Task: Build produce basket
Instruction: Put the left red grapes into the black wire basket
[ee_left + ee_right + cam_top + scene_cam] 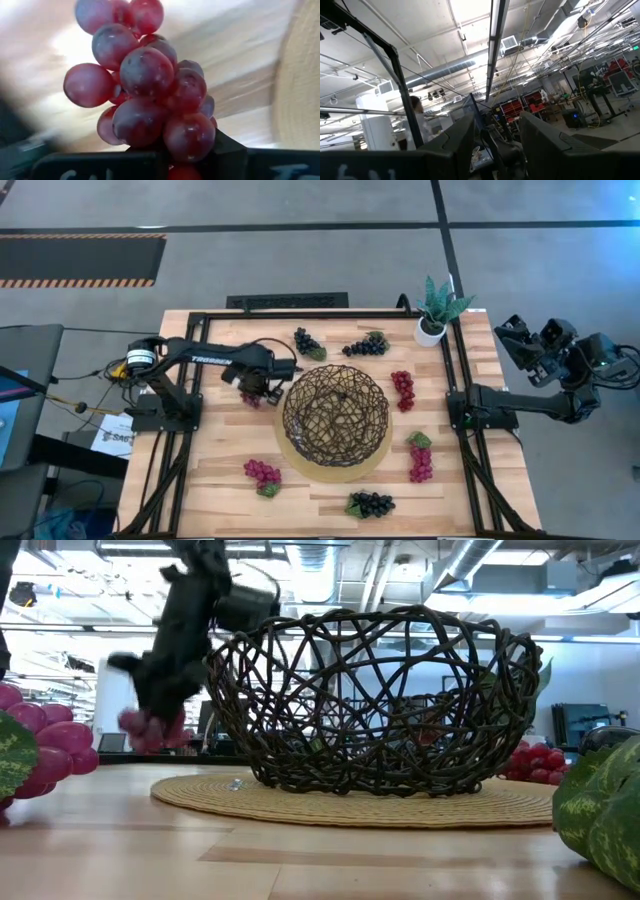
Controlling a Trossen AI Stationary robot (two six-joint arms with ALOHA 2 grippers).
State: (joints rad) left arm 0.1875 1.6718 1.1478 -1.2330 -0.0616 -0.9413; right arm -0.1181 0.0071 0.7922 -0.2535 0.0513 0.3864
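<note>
The dark woven basket [335, 415] stands on its tan round base [330, 802] at the table's middle. My left gripper [256, 385] is just left of the basket and shut on a red grape bunch [145, 85], which is above the table in the low view [150, 730]. Loose bunches lie around the basket: dark ones [308, 342] [365, 346] [370, 503] and red ones [403, 388] [420, 458] [262, 473]. My right gripper [518, 338] is open and empty, beyond the table's right edge, pointing up at the ceiling [497, 145]. My left gripper pinches the red bunch between its two fingers [227, 150], on the grapes at one end of the bunch [187, 137]. The fingers point down, slanting toward the table. The bunch hangs below the fingertips [150, 730], clear of the table top.
A small white pot with a green plant [435, 310] stands at the far right of the table. A black frame rail [458, 380] runs along the table's right side. A person shows far off in the right wrist view [417, 125].
</note>
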